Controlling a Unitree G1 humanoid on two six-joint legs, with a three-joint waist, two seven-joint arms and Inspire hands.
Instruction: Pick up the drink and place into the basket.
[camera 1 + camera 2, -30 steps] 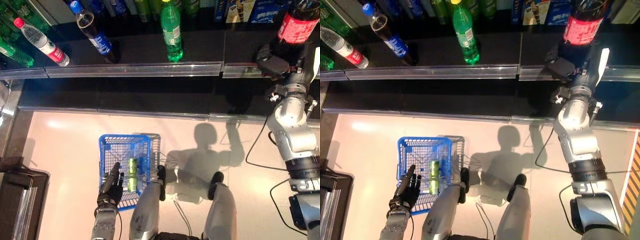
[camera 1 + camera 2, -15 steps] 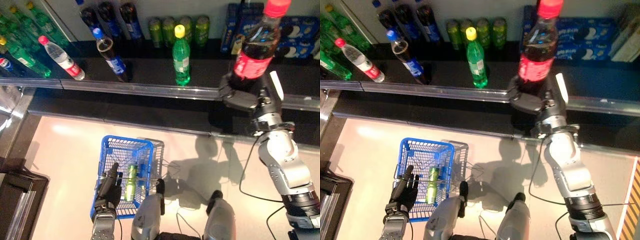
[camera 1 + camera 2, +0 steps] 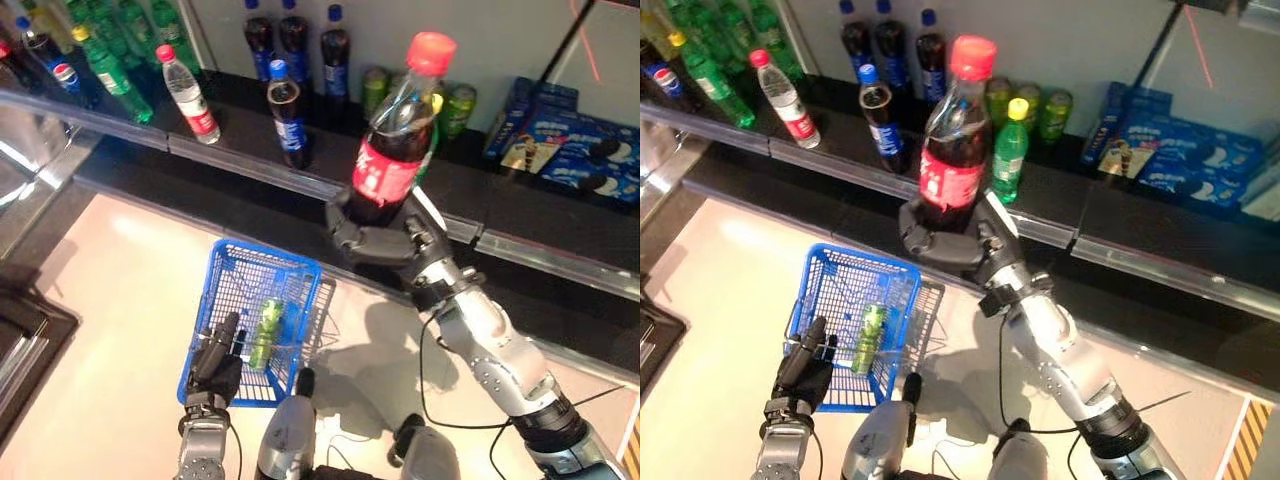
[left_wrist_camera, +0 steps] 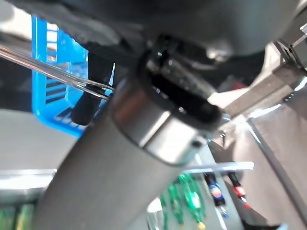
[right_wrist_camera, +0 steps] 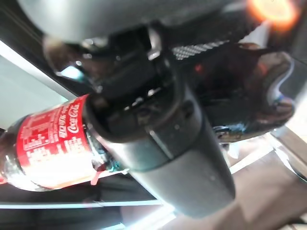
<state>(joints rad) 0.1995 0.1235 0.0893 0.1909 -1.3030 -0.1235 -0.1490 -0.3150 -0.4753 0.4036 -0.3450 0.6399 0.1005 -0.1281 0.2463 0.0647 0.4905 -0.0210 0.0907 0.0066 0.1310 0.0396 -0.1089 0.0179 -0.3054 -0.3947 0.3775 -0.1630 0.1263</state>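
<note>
A large cola bottle (image 3: pixel 392 150) with a red cap and red label stands upright in my right hand (image 3: pixel 372 245), whose fingers are curled round its lower body. The red label (image 5: pixel 53 139) also shows in the right wrist view. The bottle is raised in front of the shelf, up and to the right of the blue wire basket (image 3: pixel 268 252). A green can (image 3: pixel 267 332) lies inside the basket. My left hand (image 3: pixel 214 366) rests at the basket's near left side with its fingers straight. Blue mesh (image 4: pixel 48 72) shows in the left wrist view.
A dark shelf (image 3: pixel 250 160) with a metal front rail runs along the back. On it stand dark cola bottles (image 3: pixel 289 115), green bottles (image 3: pixel 100 65), a water bottle (image 3: pixel 188 90), green cans (image 3: pixel 1040 110) and blue biscuit boxes (image 3: pixel 560 135). A dark cabinet edge (image 3: pixel 25 330) is at the left.
My right hand has carried the cola bottle off the shelf and leftward, closer to the basket. The camera has swung too, shifting the whole scene. The left hand stays by the basket.
</note>
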